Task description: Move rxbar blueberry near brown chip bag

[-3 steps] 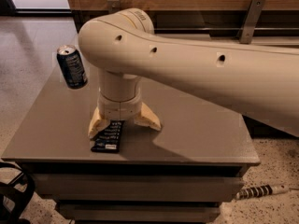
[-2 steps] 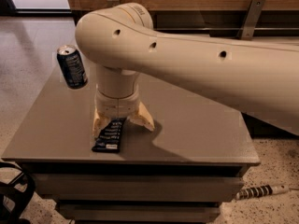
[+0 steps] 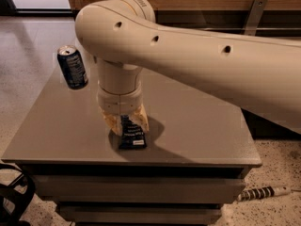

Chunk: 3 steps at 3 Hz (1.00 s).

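Observation:
The rxbar blueberry [image 3: 132, 135], a dark navy bar with white text, is near the table's front edge, its far end between my fingers. My gripper [image 3: 125, 121] points straight down over it, and its pale fingers [image 3: 111, 122] are drawn in on the bar's sides. The bar is at or just above the table top. The brown chip bag is not in view; my arm covers much of the table's back and right.
An upright blue soda can [image 3: 73, 67] stands at the back left of the grey table [image 3: 202, 126]. My thick arm [image 3: 211, 69] crosses from the right. A coiled cable [image 3: 263, 192] lies on the floor at the right.
My fingers have drawn in from a wide spread onto the bar. The bar has shifted to the right along the table's front. The can has not moved.

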Motion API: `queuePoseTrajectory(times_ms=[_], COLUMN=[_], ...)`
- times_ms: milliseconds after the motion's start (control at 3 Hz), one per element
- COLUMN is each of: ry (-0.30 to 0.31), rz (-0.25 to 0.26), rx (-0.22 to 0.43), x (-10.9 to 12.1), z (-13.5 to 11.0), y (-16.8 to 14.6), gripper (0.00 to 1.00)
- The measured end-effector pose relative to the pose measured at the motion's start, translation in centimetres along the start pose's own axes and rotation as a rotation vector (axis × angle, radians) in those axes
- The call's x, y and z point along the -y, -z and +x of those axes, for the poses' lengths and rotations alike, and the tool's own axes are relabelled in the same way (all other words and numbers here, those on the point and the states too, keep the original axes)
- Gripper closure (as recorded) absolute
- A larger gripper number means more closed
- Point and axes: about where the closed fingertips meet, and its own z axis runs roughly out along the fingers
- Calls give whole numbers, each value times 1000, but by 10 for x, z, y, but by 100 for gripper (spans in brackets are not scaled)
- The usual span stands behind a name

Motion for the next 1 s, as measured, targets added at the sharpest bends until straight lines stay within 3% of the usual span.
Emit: queuePoseTrajectory(times_ms=[333,667,1000], ry=[0,16,33], rz=[0,-48,-90], rx=[0,54,147], x=[0,18,39], z=[0,-2,-13], y=[0,14,41], gripper=[100,100,100])
